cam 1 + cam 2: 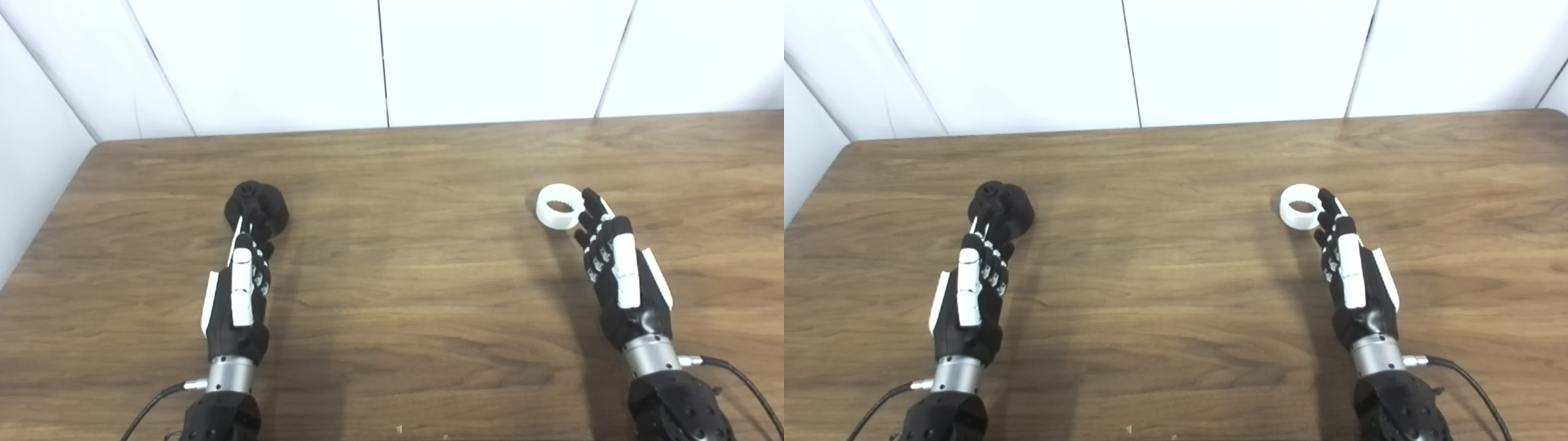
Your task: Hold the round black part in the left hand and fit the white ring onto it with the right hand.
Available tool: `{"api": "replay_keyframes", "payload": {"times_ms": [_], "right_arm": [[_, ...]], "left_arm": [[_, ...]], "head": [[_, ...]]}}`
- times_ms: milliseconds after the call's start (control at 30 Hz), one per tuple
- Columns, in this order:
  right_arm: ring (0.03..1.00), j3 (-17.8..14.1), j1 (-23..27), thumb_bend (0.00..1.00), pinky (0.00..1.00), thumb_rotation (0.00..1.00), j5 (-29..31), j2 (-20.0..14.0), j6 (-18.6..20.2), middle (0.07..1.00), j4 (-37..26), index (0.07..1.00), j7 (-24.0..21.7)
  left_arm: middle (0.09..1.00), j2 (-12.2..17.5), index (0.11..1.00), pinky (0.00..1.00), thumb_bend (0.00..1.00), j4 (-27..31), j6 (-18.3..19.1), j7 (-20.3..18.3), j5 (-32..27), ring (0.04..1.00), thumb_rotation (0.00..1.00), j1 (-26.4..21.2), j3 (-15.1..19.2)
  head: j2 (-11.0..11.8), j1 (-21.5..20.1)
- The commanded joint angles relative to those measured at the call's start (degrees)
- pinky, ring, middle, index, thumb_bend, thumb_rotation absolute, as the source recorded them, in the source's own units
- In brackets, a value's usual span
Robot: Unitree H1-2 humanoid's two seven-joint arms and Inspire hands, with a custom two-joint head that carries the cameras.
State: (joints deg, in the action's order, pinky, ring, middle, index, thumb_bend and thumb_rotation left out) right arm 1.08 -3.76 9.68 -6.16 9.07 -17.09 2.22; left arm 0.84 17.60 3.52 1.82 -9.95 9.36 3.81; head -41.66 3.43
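A wooden table (pixel 392 294) fills most of the frame, with white wall panels (pixel 380 61) across the top. No container shows anywhere on it; the only loose things are the two parts.

The round black part (pixel 257 205) sits on the table in the left-centre of the frame. The left hand (pixel 240 294) reaches up from the lower left edge, turned on its side, its fingers (pixel 256 222) extended and spread, their tips overlapping the near edge of the part. It is released, grasping nothing, though real contact cannot be told.

The white ring (pixel 559 207) lies flat on the table in the right-centre of the frame, its hole facing up. The right hand (pixel 621 278) comes up from the lower right edge, likewise on its side, fingers stretched out beside the ring's right rim. It too is released and holds nothing. The ring and the black part lie well apart.
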Motion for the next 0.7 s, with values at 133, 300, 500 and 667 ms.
{"api": "replay_keyframes", "payload": {"times_ms": [133, 300, 500, 667], "right_arm": [[1.0, 0.0, -1.8, 0.63, 1.0, 1.0, 0.1, 1.5, -0.8, 1.0, -1.1, 0.945, -1.1], [1.0, -0.1, -1.5, 0.63, 1.0, 1.0, -0.3, 1.6, -0.6, 0.994, -1.2, 0.942, -1.0], [1.0, -0.2, -1.5, 0.62, 1.0, 1.0, 0.1, 1.5, -0.2, 1.0, -1.5, 0.949, -1.3], [1.0, -0.2, -1.5, 0.63, 1.0, 1.0, -0.2, 1.5, 0.1, 0.999, -1.5, 0.947, -1.3]], "left_arm": [[1.0, -1.8, 0.994, 1.0, 0.48, 1.6, -2.0, 0.1, -0.1, 1.0, 1.0, 5.3, -0.2], [1.0, -1.9, 0.997, 1.0, 0.49, 1.8, -1.8, 0.3, 0.3, 1.0, 1.0, 5.4, -0.3], [1.0, -2.1, 0.995, 1.0, 0.47, 1.8, -1.9, 0.5, 0.2, 1.0, 1.0, 5.4, -0.4], [1.0, 0.7, 0.999, 0.99, 0.51, 1.7, -0.5, 1.5, 8.1, 1.0, 0.68, 4.9, -1.3]], "head": [[0.1, 0.0], [0.1, 0.0], [0.2, 0.3], [0.2, 0.4]]}}
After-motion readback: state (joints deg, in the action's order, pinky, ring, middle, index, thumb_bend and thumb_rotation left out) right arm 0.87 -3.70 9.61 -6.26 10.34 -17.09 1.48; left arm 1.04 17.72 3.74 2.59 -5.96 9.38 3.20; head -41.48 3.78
